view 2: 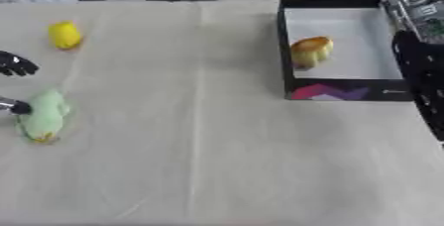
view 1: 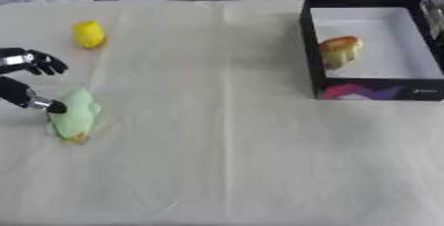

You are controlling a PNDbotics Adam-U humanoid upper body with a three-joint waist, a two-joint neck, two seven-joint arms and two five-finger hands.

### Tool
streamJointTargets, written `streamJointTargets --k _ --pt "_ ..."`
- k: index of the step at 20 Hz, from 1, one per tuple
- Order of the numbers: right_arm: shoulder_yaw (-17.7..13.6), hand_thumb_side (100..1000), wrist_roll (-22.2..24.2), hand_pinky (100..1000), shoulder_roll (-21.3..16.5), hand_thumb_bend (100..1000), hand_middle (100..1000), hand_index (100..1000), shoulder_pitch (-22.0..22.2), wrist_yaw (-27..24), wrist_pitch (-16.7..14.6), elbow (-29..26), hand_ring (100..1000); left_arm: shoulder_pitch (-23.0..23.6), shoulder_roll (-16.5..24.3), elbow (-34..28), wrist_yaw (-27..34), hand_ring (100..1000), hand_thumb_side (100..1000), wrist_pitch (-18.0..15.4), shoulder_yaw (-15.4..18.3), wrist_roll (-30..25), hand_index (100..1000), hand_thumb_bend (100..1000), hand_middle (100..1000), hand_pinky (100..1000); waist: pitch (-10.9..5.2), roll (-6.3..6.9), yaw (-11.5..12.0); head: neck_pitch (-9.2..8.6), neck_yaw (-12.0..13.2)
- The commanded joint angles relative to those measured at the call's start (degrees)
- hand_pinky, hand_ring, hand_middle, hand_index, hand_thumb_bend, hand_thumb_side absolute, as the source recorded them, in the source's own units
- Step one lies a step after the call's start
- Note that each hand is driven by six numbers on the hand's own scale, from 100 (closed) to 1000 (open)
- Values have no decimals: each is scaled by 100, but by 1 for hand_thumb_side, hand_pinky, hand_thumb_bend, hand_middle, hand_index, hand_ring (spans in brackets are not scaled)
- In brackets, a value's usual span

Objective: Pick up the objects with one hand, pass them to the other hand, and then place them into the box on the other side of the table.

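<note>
The left hand (view 1: 30,79) reaches in from the left edge, released, its thumb tip above a pale green soft object (view 1: 75,115) on the bench (view 1: 217,160). Farther off lies a yellow object (view 1: 88,33). At far right, the black-walled box (view 1: 312,51) holds what may be a bun (view 1: 339,50). The right arm shows at the right edge; its hand's state I cannot tell.

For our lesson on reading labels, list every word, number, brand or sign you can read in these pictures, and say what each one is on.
No text can be read anywhere.
Box: its front wall carries a pink and purple graphic and a small pale mark to the right, perhaps a logo, too blurred to read.
Green toy, yellow toy, the bun-like item in the box and the table cover: no lettering visible.
</note>
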Motion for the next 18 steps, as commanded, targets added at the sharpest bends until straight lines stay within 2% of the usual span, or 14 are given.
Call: streamJointTargets --k 1,6,11,16,18 --pt "-8 416 24 985 -102 100 870 1000 -114 32 -12 -27 1000 -155 151 -51 -230 884 406 -112 -61 -189 907 761 824 899 -176 0 -2 -1 2" --pt "-3 415 36 986 -66 100 869 1000 -106 51 -7 -13 1000 -163 -48 269 -739 886 383 -235 -51 -169 913 774 826 896 -176 -8 -10 -10 21" --pt "-6 414 51 986 -43 100 867 1000 -88 74 -6 5 1000 -139 -326 428 -1235 877 378 -146 16 315 906 737 815 881 -172 -26 -25 -10 46" --pt "-23 406 39 985 -53 100 865 1000 -55 108 -8 42 1000 -80 -533 487 -1324 863 411 -41 70 618 879 696 786 877 -165 -38 -35 9 62" --pt "-30 405 24 985 -56 100 865 1000 -46 133 -2 68 1000 -56 -564 466 -1295 849 399 20 67 677 855 680 762 870 -165 -38 -38 11 70"
